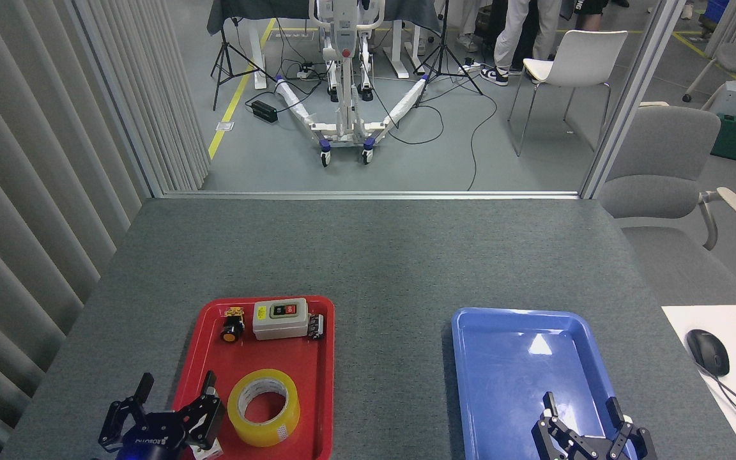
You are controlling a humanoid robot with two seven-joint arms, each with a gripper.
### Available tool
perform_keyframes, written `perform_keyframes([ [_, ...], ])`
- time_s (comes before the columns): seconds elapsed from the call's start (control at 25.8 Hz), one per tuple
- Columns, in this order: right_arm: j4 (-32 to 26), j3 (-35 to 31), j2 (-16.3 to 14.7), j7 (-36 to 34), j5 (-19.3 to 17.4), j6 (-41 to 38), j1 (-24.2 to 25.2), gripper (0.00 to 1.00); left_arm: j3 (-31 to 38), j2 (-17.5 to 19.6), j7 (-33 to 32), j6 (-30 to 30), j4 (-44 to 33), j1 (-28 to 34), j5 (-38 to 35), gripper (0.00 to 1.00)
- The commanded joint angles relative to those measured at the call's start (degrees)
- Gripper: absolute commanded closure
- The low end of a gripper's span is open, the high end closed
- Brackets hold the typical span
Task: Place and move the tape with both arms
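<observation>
Low at the frame's bottom left, the black two-fingered left gripper (175, 388), jaws spread wide and empty, should shift right to straddle the yellow translucent tape roll (264, 407) squarely.

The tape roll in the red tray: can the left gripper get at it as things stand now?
Probably yes. The left gripper is open, just left of the tape roll, with nothing between them. The switch box sits farther back in the red tray, out of the way.

Both arms cut off by bottom edge (only fingers (144, 387) visible).
</observation>
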Motion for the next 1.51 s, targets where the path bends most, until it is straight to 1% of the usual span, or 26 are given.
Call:
perform_keyframes([
  [0.0, 0.0, 0.0, -0.2, 0.0, 0.0, 0.0, 0.0, 0.00, 0.0, 0.0, -0.7, 0.0, -0.1, -0.6, 0.0, 0.00],
  [0.12, 0.0, 0.0, -0.1, 0.0, 0.0, 0.0, 0.0, 0.00, -0.1, 0.0, -1.7, -0.1, 0.0, -0.8, 0.5, 0.00],
  [0.15, 0.1, 0.0, -0.1, 0.0, 0.0, 0.0, 0.0, 0.00, -0.1, 0.4, -3.5, -0.1, 0.0, -1.4, 1.5, 0.00],
  [0.31, 0.0, 0.0, 0.0, 0.0, 0.0, 0.0, 0.0, 0.00, -0.4, 2.2, -18.3, -0.2, -0.3, -3.7, 10.2, 0.00],
  [0.39, 0.1, 0.0, 0.0, 0.0, 0.0, 0.0, 0.0, 0.00, -1.7, 4.2, -23.0, 0.0, -0.4, -4.2, 13.6, 0.00],
  [0.46, 0.1, 0.0, 0.0, 0.0, 0.0, 0.0, 0.0, 0.00, -3.4, 6.9, -25.9, 0.7, -0.4, -4.6, 17.1, 0.00],
  [0.54, 0.0, 0.0, 0.0, 0.0, 0.0, 0.0, -0.1, 0.00, -6.5, 11.5, -28.1, 1.0, -0.3, -4.7, 20.7, 0.00],
  [0.62, 0.1, 0.0, 0.0, 0.0, 0.0, 0.0, -0.1, 0.00, -13.4, 19.4, -31.4, 1.7, 0.2, -5.9, 25.8, 0.00],
  [0.66, 0.1, 0.0, 0.0, 0.0, 0.0, 0.0, -0.1, 0.00, -17.0, 23.0, -33.5, 3.5, 0.3, -8.0, 28.9, 0.00],
  [0.7, 0.1, 0.0, 0.0, 0.0, 0.0, 0.0, -0.1, 0.00, -20.4, 25.9, -35.9, 6.7, 0.3, -10.1, 32.3, 0.00],
  [0.77, 0.1, 0.0, 0.0, 0.0, 0.0, 0.0, -0.1, 0.00, -25.9, 30.5, -38.6, 12.3, 0.3, -13.8, 37.6, 0.00],
  [0.85, 0.1, 0.0, 0.1, 0.0, 0.0, 0.0, -0.1, 0.00, -31.1, 33.6, -39.2, 15.3, 0.3, -18.2, 41.6, 0.00],
  [0.93, 0.3, 0.0, 0.1, 0.0, 0.0, 0.0, -0.2, 0.00, -35.6, 34.4, -39.5, 16.2, 0.9, -21.4, 42.6, 0.00],
  [1.16, 0.3, 0.0, 0.2, 0.0, 0.1, 0.0, -0.2, 0.00, -44.4, 35.0, -41.2, 16.2, 5.8, -27.2, 42.9, 0.01],
  [1.36, 0.3, 0.0, 0.3, 0.0, 0.3, -0.1, -0.3, 0.00, -47.7, 35.1, -41.9, 16.2, 9.3, -31.7, 43.0, 0.01],
  [1.47, 0.3, 0.0, 0.4, 0.0, 0.3, -0.1, -0.3, 0.00, -48.6, 34.6, -43.5, 16.2, 13.1, -33.2, 43.2, 0.01],
])
